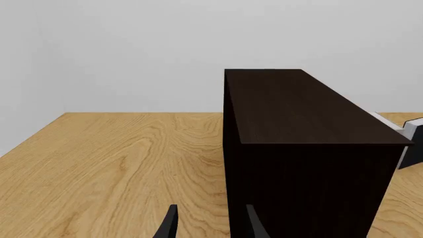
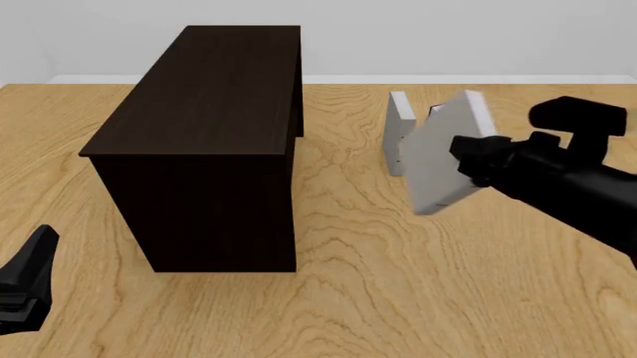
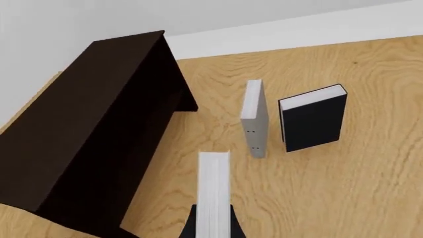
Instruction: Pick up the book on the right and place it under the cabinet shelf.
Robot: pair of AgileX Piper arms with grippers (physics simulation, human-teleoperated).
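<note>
Between your right gripper (image 3: 213,220) jaws sits the book (image 2: 445,153), clamped and lifted off the table (image 2: 398,283); to the left of them stands the cabinet shelf (image 2: 214,97). Your left gripper (image 1: 208,223) hangs parted.

In the front view, the held book (image 2: 443,153) hides most of the black book; the left gripper (image 2: 28,287) is cut off at lower left.
</note>
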